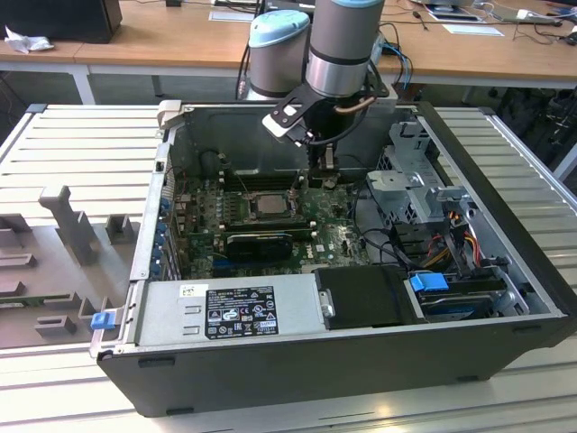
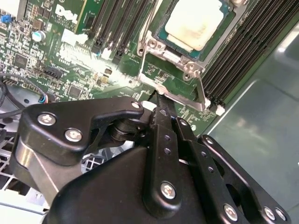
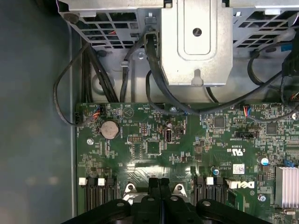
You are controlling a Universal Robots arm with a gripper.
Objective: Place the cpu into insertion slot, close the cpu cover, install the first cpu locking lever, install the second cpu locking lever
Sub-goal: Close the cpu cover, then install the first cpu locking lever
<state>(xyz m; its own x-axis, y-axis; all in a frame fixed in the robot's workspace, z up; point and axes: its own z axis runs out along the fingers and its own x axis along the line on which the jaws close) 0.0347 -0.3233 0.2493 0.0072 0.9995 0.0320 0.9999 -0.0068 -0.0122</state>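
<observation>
- Cpu [image 2: 194, 23], where is it?
- Sitting flat in its socket on the motherboard [image 3: 154, 149], pale side up. The cpu cover [image 2: 231, 30] stands open beside it.
- And the gripper [image 2: 161, 100]?
- Just beside the socket, at the side where the open silver cpu cover stands up. The cover's long side runs along the socket's edge, and the fingers [image 3: 153, 184] point straight at it.
- Are the fingers open?
- No, pressed together, no gap in both wrist views. They seem to touch the cover, but I can't tell if they pinch it.
</observation>
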